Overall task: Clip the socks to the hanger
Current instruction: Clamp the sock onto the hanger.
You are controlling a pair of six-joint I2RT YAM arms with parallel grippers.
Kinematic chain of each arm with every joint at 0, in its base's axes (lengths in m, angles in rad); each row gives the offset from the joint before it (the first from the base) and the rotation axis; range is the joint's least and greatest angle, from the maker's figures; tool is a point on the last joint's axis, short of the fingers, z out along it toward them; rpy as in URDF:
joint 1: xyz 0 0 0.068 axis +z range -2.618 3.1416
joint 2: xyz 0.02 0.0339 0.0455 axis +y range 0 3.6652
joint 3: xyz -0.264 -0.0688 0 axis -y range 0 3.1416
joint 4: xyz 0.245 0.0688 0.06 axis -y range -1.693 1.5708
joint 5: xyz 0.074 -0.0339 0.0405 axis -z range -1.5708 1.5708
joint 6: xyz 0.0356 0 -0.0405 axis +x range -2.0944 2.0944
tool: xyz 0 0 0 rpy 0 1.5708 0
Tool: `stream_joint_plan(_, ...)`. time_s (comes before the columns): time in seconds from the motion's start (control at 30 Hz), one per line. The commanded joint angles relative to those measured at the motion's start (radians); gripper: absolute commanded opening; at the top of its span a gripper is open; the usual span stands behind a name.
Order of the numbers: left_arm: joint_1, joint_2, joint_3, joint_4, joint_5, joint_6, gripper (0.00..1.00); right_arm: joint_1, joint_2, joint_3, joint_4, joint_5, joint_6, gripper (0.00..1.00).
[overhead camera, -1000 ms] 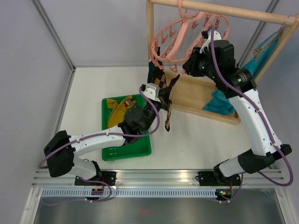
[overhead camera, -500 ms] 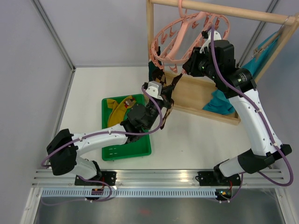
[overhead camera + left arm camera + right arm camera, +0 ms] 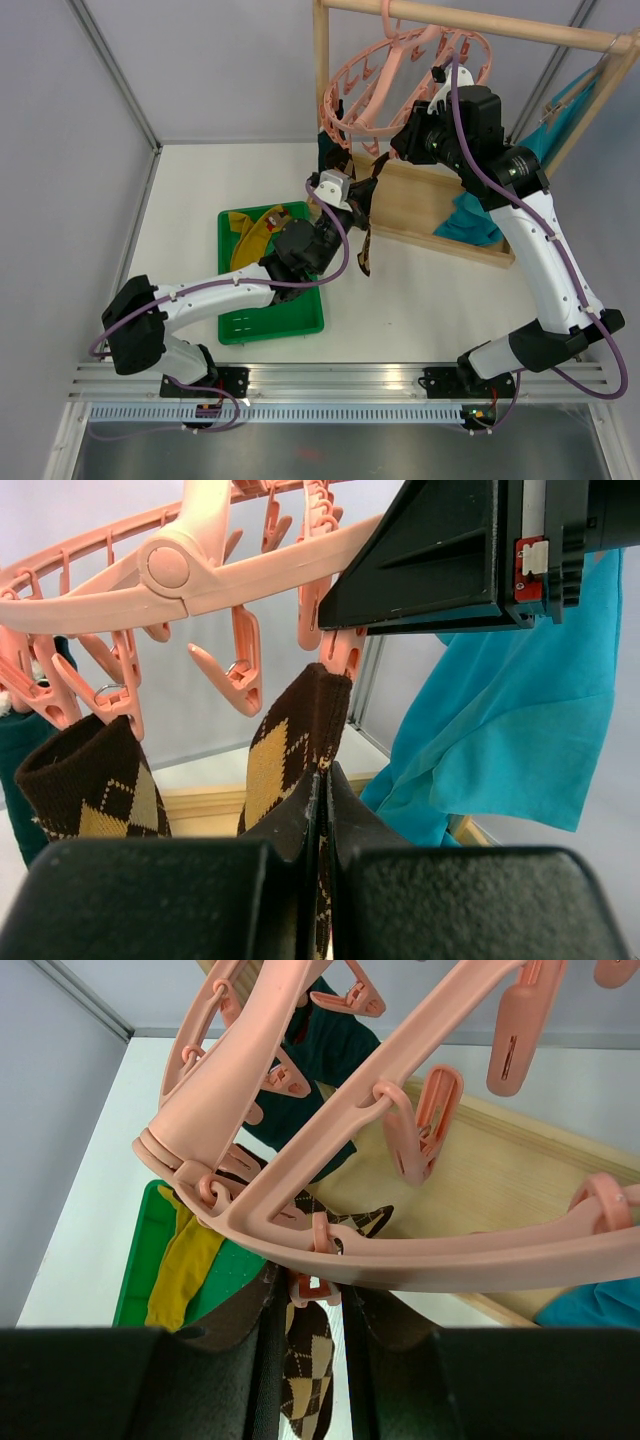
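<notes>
Left wrist: argyle sock (image 3: pixel 285 745), clamped in left gripper (image 3: pixel 322 780), now raised into pink clip (image 3: pixel 343 652) just above, squeezed by right gripper (image 3: pixel 313 1295).

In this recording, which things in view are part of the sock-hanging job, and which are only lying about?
Part of the job:
pink hanger
argyle sock, pinched in the left gripper
clip, squeezed by the right gripper
second argyle sock and teal sock, both hanging from clips
mustard sock, in the green tray

Lying about:
wooden rack
turquoise cloth
</notes>
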Motion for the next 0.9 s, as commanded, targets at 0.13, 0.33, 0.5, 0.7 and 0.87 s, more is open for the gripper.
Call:
stream_joint_plan(0.13, -0.002, 0.023, 0.054, -0.006, 0.049, 0.011, 0.02, -0.003, 0.0, 0.035, 0.088, 0.025, 0.022, 0.0)
stream_joint_plan(0.33, -0.002, 0.037, 0.07, -0.022, 0.063, 0.012, 0.02, -0.004, -0.001, 0.038, 0.09, 0.029, 0.021, 0.0)
stream_joint_plan(0.5, -0.002, 0.038, 0.071, -0.017, 0.069, 0.014, 0.02, -0.003, 0.002, 0.039, 0.088, 0.029, 0.019, 0.0)
stream_joint_plan(0.7, -0.001, 0.046, 0.077, -0.023, 0.056, 0.02, 0.02, -0.004, 0.0, 0.045, 0.087, 0.034, 0.016, 0.0)
stream_joint_plan(0.87, 0.005, 0.04, 0.053, -0.017, 0.043, 0.011, 0.02, -0.003, 0.002, 0.054, 0.084, 0.037, 0.016, 0.0)
